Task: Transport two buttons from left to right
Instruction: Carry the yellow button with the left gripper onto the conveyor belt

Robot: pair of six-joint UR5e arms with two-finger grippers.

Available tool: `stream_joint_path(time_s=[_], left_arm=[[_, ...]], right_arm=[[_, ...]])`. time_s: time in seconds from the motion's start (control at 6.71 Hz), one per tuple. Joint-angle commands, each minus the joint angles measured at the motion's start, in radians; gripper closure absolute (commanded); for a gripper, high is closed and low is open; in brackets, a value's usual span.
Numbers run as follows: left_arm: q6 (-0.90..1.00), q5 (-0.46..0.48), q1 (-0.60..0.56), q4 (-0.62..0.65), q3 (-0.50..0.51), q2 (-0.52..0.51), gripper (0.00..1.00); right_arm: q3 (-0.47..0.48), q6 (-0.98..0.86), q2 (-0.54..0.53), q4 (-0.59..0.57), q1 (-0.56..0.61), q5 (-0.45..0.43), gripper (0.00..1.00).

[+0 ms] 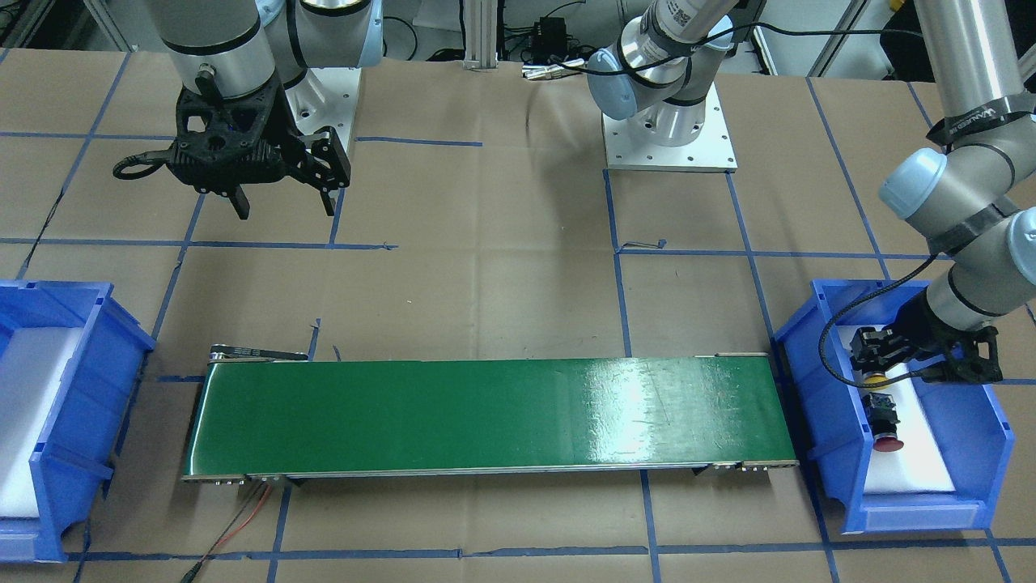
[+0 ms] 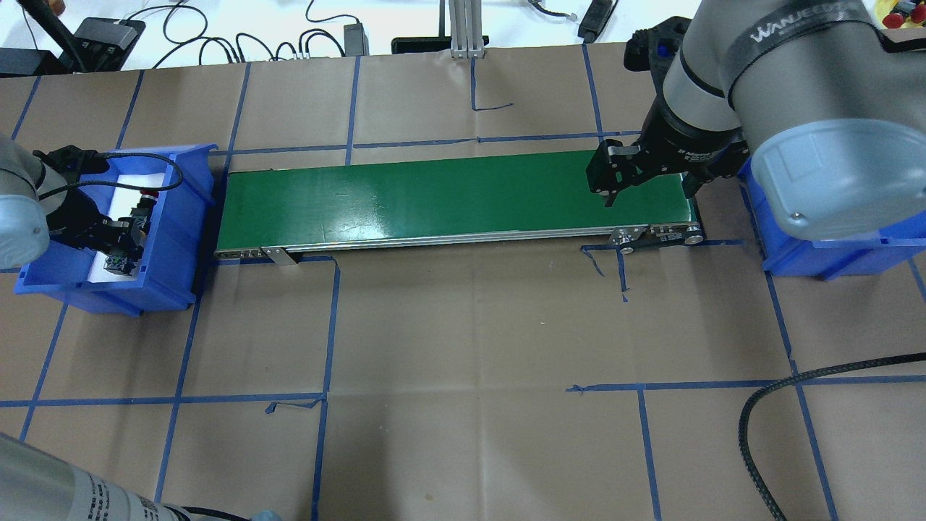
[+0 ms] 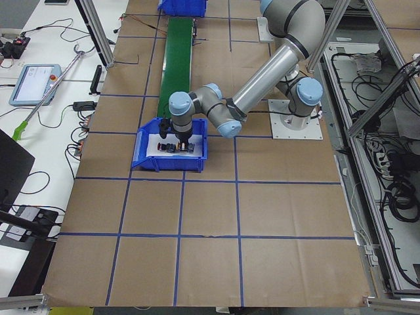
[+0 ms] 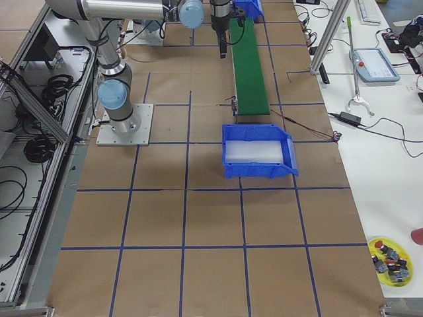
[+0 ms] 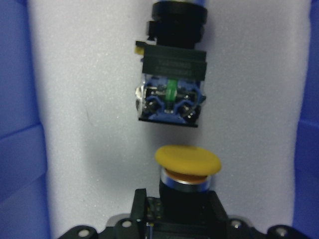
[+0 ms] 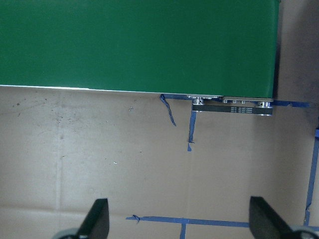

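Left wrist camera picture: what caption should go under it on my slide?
Left gripper holds the yellow button on white foam in a blue bin, other button ahead.

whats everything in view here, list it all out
yellow button: one, yellow cap, in the bin on the robot's left, on the foam
red button: one, red cap, same bin, just beyond the yellow one
blue bins: two, blue, one at each end of the belt
foam liners: two, white, one inside each bin
conveyor belt: one, green, between the bins, nothing on it
table paper: brown, with a blue tape grid
left claw: black, in the left bin, closed around the yellow button's body
right claw: black, open, above the table beside the belt's right end
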Motion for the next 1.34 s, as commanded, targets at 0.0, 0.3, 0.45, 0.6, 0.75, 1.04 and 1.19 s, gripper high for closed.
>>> stream_joint_path(time_s=[0.0, 0.3, 0.45, 0.6, 0.75, 1.04, 1.19], left_arm=[[-0.003, 0.001, -0.001, -0.080, 0.081, 0.038, 0.95], [-0.006, 0.001, -0.007, -0.242, 0.153, 0.113, 0.95], [-0.010, 0.000, -0.009, -0.322, 0.192, 0.141, 0.95], [-0.033, -0.002, -0.012, -0.363, 0.214, 0.146, 0.95], [-0.062, -0.008, -0.024, -0.362, 0.215, 0.140, 0.95], [-0.255, -0.011, -0.149, -0.362, 0.215, 0.141, 0.95], [-0.374, -0.011, -0.224, -0.352, 0.214, 0.133, 0.95]], right_arm=[[0.000, -0.001, 0.000, 0.001, 0.000, 0.000, 0.00], [0.000, -0.001, 0.000, 0.001, 0.000, 0.000, 0.00], [0.000, -0.001, 0.000, -0.001, 0.000, 0.000, 0.00], [0.000, -0.001, 0.000, -0.001, 0.000, 0.000, 0.00], [0.000, 0.001, 0.000, -0.001, 0.000, 0.000, 0.00], [0.001, -0.001, 0.000, 0.001, 0.000, 0.000, 0.00], [0.001, -0.001, 0.002, 0.001, 0.000, 0.000, 0.00]])
